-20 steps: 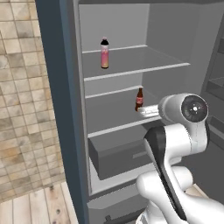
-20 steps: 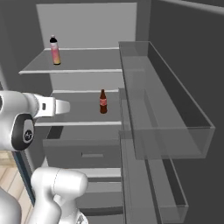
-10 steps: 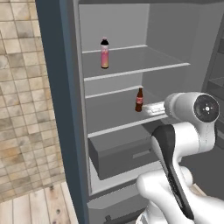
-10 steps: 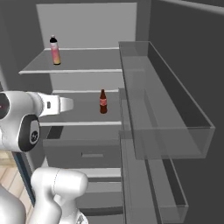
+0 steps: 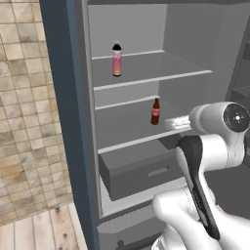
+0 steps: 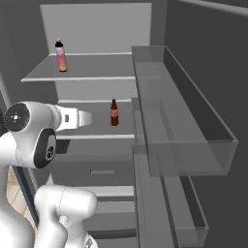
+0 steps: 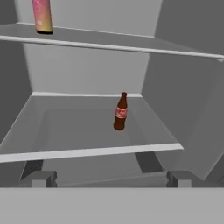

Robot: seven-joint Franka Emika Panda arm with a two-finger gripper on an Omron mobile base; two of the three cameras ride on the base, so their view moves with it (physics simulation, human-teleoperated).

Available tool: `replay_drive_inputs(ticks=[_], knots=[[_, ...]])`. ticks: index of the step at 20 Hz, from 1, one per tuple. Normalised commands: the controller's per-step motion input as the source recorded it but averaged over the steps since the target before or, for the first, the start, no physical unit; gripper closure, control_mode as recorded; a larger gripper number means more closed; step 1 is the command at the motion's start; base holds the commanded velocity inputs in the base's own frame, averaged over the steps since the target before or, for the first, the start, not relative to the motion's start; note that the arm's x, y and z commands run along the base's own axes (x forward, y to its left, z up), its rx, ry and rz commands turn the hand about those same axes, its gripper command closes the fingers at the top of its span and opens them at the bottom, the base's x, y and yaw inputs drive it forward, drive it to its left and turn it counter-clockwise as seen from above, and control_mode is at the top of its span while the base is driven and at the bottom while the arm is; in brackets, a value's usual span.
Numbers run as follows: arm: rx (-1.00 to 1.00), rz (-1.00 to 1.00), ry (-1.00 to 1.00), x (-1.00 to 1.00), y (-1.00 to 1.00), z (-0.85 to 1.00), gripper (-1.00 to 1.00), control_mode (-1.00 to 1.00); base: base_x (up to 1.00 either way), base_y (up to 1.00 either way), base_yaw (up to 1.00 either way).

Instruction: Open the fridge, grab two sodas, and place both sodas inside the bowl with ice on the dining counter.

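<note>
On upper shelf [image 5: 151, 78] pink bottle [image 5: 116, 59]; below, cola bottle [image 5: 156, 112] upright, seemingly unobstructed.

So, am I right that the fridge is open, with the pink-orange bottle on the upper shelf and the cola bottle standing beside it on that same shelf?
Not quite. The fridge is open and the pink-orange bottle is on the upper shelf, but the cola bottle stands one shelf lower, on the middle shelf. The left base view shows it clearly.

Base views flank fridge [image 5: 146, 97]; hand view nearer.
</note>
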Motion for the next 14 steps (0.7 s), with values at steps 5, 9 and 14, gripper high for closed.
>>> replay_drive_inputs(ticks=[5,9,14], knots=[[0.02,0.04,-0.04,0.26,-0.13,-0.32,-1.00,-1.00,0.00,0.00,0.00],[0.00,0.04,-0.08,0.32,-0.09,-0.24,-1.00,-1.00,0.00,0.00,0.00],[0.01,0.03,-0.05,0.31,-0.07,-0.16,-1.00,-1.00,0.00,0.00,0.00]])
